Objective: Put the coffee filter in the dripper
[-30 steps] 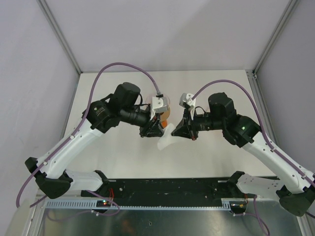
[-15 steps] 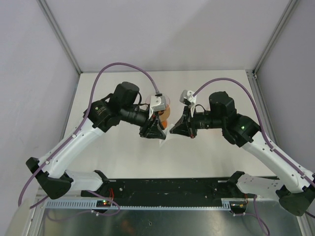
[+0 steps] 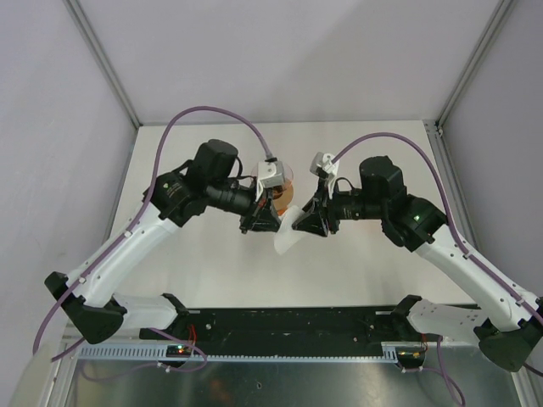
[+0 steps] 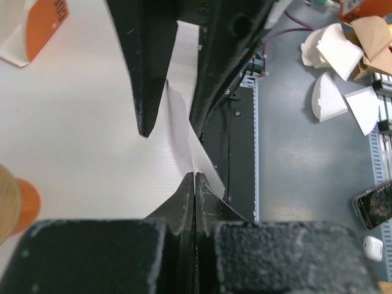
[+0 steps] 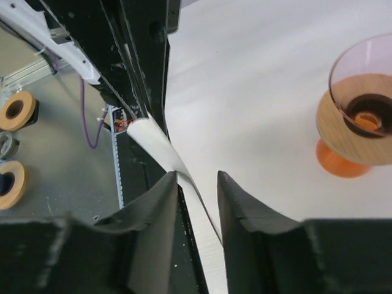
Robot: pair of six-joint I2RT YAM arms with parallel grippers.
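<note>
At the centre of the top view, the coffee filter is being suspended between the two grippers. It is being pinched flat by the clenched left gripper, while the right gripper is being held with its fingers parted, the paper only passing through the gap. At the upper right of the right wrist view, the dripper is being shown upright on the table, apart from the filter.
</note>
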